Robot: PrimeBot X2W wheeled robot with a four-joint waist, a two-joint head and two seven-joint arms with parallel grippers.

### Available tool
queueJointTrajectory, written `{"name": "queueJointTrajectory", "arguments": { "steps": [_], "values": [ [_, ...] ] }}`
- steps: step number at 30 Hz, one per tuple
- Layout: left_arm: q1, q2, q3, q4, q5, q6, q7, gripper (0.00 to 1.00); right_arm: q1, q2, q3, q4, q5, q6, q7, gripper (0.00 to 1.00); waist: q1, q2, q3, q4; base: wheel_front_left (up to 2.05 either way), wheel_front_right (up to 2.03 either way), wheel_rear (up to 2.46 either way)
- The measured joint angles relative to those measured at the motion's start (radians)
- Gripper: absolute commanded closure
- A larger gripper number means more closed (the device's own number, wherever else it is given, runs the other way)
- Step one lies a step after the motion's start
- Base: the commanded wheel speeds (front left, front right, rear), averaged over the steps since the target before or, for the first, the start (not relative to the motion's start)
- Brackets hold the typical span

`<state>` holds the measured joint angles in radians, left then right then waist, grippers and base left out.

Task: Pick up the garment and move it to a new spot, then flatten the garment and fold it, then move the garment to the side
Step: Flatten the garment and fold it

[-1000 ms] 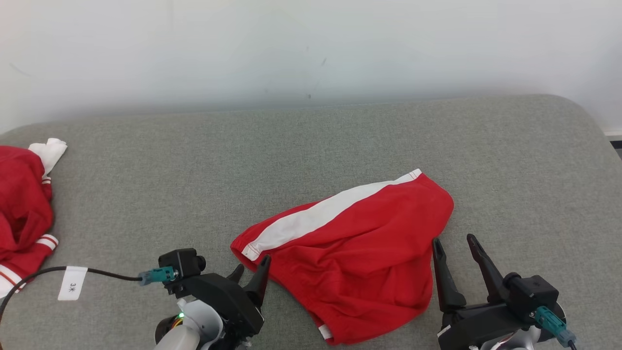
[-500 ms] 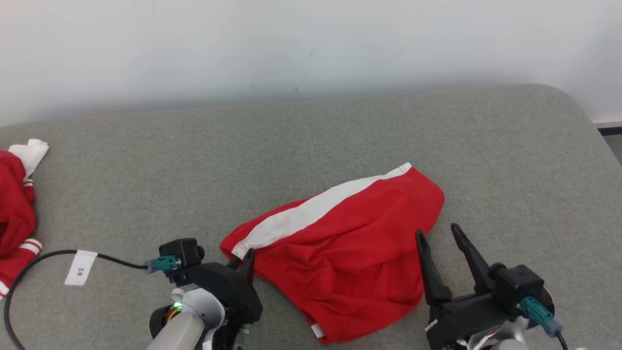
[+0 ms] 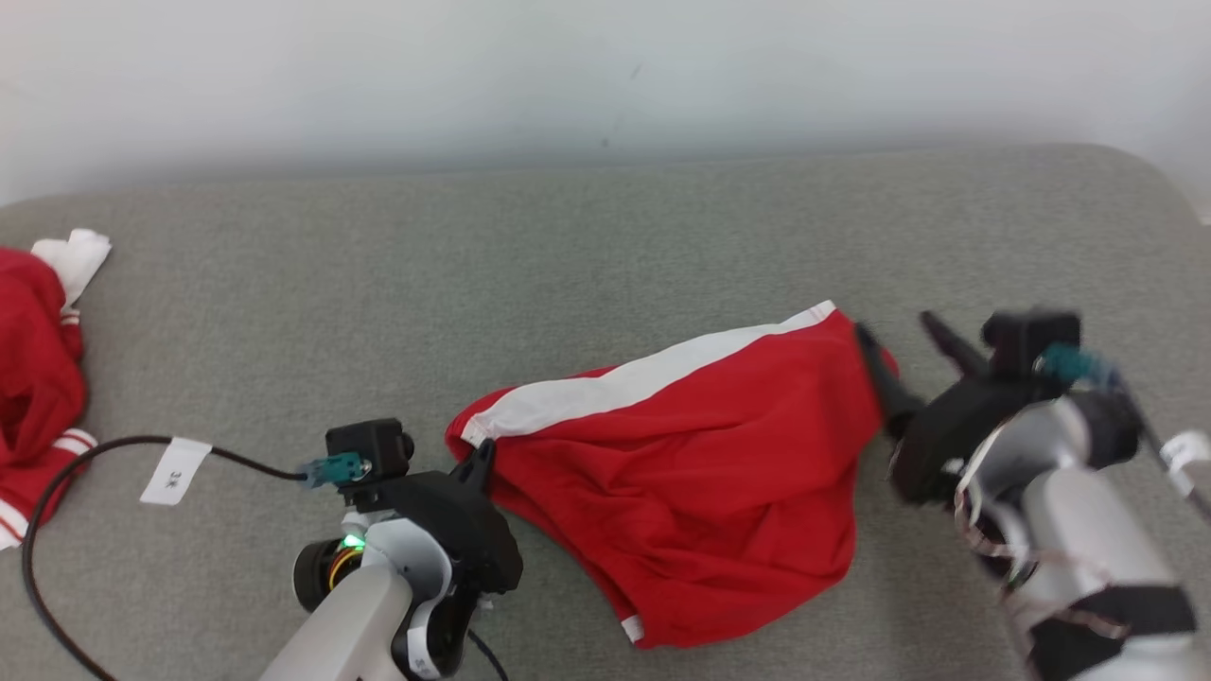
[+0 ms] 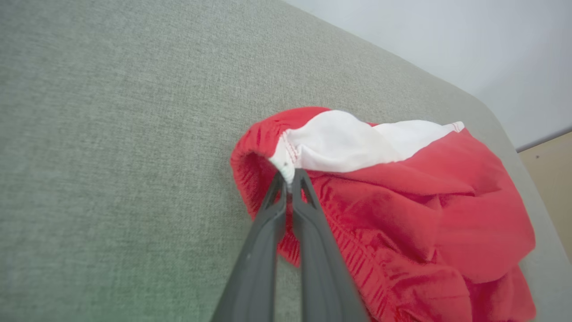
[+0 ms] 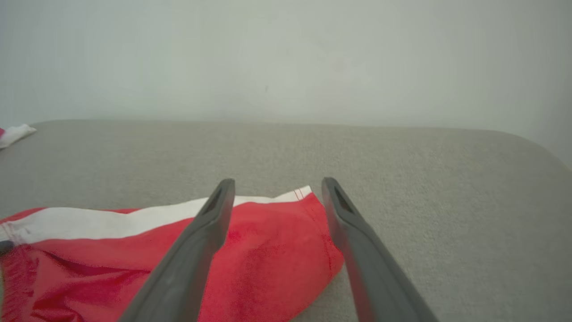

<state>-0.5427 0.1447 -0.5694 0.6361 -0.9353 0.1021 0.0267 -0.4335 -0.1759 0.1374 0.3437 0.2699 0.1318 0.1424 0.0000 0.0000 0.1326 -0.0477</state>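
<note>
the red shorts (image 3: 681,492) lie rumpled on the grey cushion (image 3: 530,265), a little right of its middle, with the white stripe (image 3: 653,378) along their far edge. my left gripper (image 4: 289,180) is pinched tight on the corner where that stripe meets the gathered waistband, with only a small bite of hem between the tips. my right gripper (image 5: 277,185) is spread wide with nothing in it. it hangs beside the opposite end of the shorts, by the stitched leg hem, and i can't tell whether it touches the cloth.

i judge this to be thin, light, floppy cloth. it should weigh next to nothing, but it won't keep any shape, so lifted by one corner it would droop and bunch. the sewn edges are the places to take it, since the doubled hem and the elastic give the tips more to grip than one slippery layer. my left bite looks shallow, so a quick pull could slide it free. a second hold at the far hem corner would let me stretch the cloth flat between both sides.
</note>
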Motion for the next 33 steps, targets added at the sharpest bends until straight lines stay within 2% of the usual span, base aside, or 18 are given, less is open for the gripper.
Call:
{"name": "queueJointTrajectory", "arguments": {
  "steps": [7, 14, 15, 16, 17, 18, 21, 26, 27, 29, 30, 31, 32, 33],
  "values": [
    [-0.045, -0.022, -0.049, -0.032, 0.033, -0.013, 0.002, 1.0, -0.226, -0.071, -0.091, 0.241, 0.003, 0.0, 0.265, 0.0, 0.0001, 0.0, 0.046, 0.061, 0.0, 0.0, 0.0],
    [-0.064, -0.048, -0.101, -0.081, 0.063, -0.023, 0.012, 1.0, -0.376, -0.121, -0.132, 0.373, -0.043, 0.0, 0.388, 0.0, 0.0002, 0.0001, 0.104, 0.14, 0.0, 0.0, 0.0],
    [-0.068, -0.05, -0.106, -0.086, 0.064, -0.023, 0.012, 1.0, -0.388, -0.123, -0.13, 0.389, -0.048, 0.0, 0.405, 0.12, 0.0002, 0.0001, 0.112, 0.15, 0.0, 0.0, 0.0],
    [-0.072, -0.052, -0.109, -0.095, 0.064, -0.023, 0.015, 1.0, -0.4, -0.124, -0.127, 0.403, -0.051, 0.0, 0.419, 0.16, 0.0002, 0.0001, 0.121, 0.161, 0.0, 0.0, 0.0],
    [-0.075, -0.054, -0.113, -0.102, 0.064, -0.024, 0.016, 1.0, -0.411, -0.125, -0.123, 0.416, -0.053, 0.0, 0.435, 0.16, 0.0002, 0.0001, 0.13, 0.171, 0.0, 0.0, 0.0],
    [-0.076, -0.057, -0.116, -0.107, 0.064, -0.024, 0.019, 1.0, -0.421, -0.127, -0.118, 0.428, -0.059, 0.0, 0.453, 0.1, 0.0003, 0.0001, 0.138, 0.181, 0.0, 0.0, 0.0],
    [-0.079, -0.061, -0.125, -0.12, 0.064, -0.024, 0.019, 1.0, -0.429, -0.14, -0.103, 0.455, -0.071, 0.0, 0.499, 0.0, 0.0002, 0.0001, 0.16, 0.208, 0.0, 0.0, 0.0],
    [-0.09, -0.064, -0.129, -0.133, 0.066, -0.022, 0.019, 1.0, -0.431, -0.16, -0.109, 0.467, -0.08, 0.0, 0.523, 0.0, 0.0001, 0.0, 0.187, 0.239, 0.0, 0.0, 0.0],
    [-0.091, -0.063, -0.128, -0.134, 0.065, -0.019, 0.019, 1.0, -0.432, -0.16, -0.111, 0.466, -0.08, 0.0, 0.526, 0.02, 0.0, 0.0001, 0.191, 0.242, 0.0, 0.0, 0.0],
    [-0.091, -0.062, -0.128, -0.136, 0.065, -0.015, 0.019, 1.0, -0.434, -0.16, -0.112, 0.462, -0.08, 0.0, 0.527, 0.25, 0.0001, 0.0001, 0.196, 0.244, 0.0, 0.0, 0.0],
    [-0.091, -0.061, -0.128, -0.136, 0.065, -0.014, 0.019, 1.0, -0.434, -0.16, -0.112, 0.461, -0.08, 0.0, 0.528, 0.53, 0.0001, 0.0001, 0.197, 0.243, 0.0, 0.0, 0.0],
    [-0.091, -0.06, -0.128, -0.137, 0.065, -0.014, 0.02, 1.0, -0.434, -0.158, -0.112, 0.46, -0.08, 0.0, 0.532, 0.58, 0.0001, 0.0, 0.197, 0.241, 0.0, 0.0, 0.0],
    [-0.091, -0.059, -0.128, -0.137, 0.065, -0.012, 0.02, 1.0, -0.435, -0.156, -0.111, 0.459, -0.081, 0.0, 0.537, 0.57, 0.0, 0.0, 0.196, 0.239, 0.0, 0.0, 0.0],
    [-0.091, -0.057, -0.129, -0.138, 0.066, -0.01, 0.021, 1.0, -0.434, -0.155, -0.11, 0.456, -0.082, 0.0, 0.542, 0.48, 0.0, 0.0, 0.195, 0.237, 0.0, 0.0, 0.0]
  ]
}}
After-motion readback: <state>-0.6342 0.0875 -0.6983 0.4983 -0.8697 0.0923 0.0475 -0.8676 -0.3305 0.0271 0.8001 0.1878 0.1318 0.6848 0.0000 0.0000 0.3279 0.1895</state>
